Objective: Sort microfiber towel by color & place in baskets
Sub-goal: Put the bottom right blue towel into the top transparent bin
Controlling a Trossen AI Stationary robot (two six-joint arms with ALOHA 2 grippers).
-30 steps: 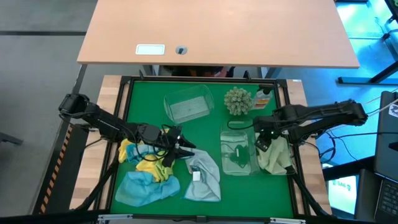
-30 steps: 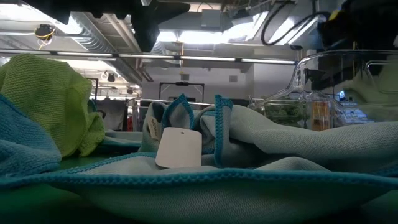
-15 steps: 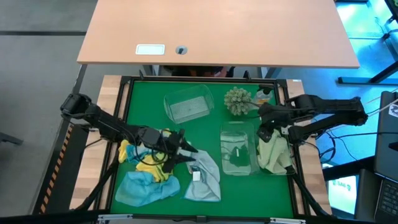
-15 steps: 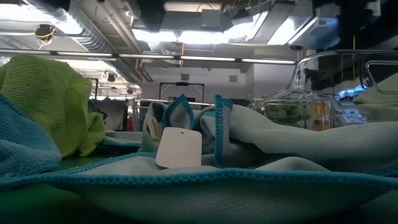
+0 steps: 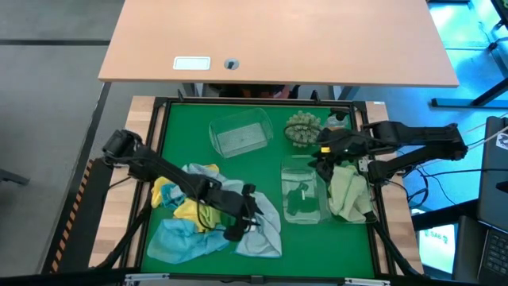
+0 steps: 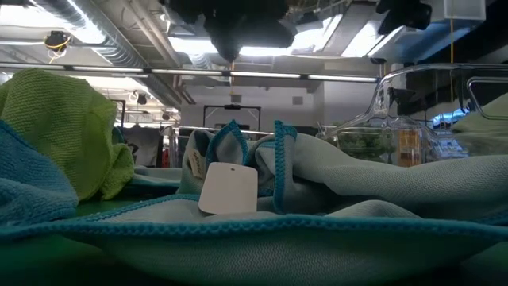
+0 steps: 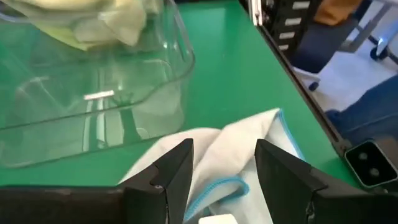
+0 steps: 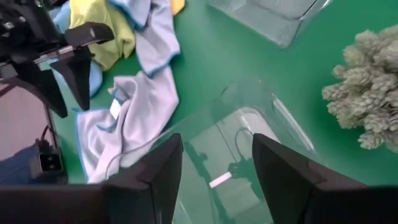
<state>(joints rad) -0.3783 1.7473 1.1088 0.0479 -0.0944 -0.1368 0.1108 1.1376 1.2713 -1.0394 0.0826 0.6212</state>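
My left gripper [image 5: 244,221] [image 7: 224,180] hangs open well above the pale grey-blue towel [image 5: 263,229] [image 7: 239,146], which lies crumpled on the green mat with its white tag [image 6: 228,188] up. To its left lie yellow [image 5: 185,210], lime green [image 5: 211,214] and light blue [image 5: 184,240] towels in a heap. My right gripper [image 5: 317,155] [image 8: 217,180] is open and holds nothing, high over the far end of the middle basket [image 5: 302,192]. The right basket [image 5: 370,208] holds a pale green towel [image 5: 348,195]. A third basket [image 5: 238,133] stands at the far side.
A spiky grey-green ball [image 5: 302,127] and a small orange-labelled bottle [image 5: 336,123] stand at the far right, close to my right arm. The black frame [image 5: 163,111] rims the mat. Bare green mat [image 5: 262,171] lies between the heap and the middle basket.
My left gripper has swung from the towel heap toward the table's right and near edge, rolling as it went, and now stands over the pale grey-blue towel. My right gripper has risen from the right basket and drifted toward the far left. Both stayed open; no towel moved.
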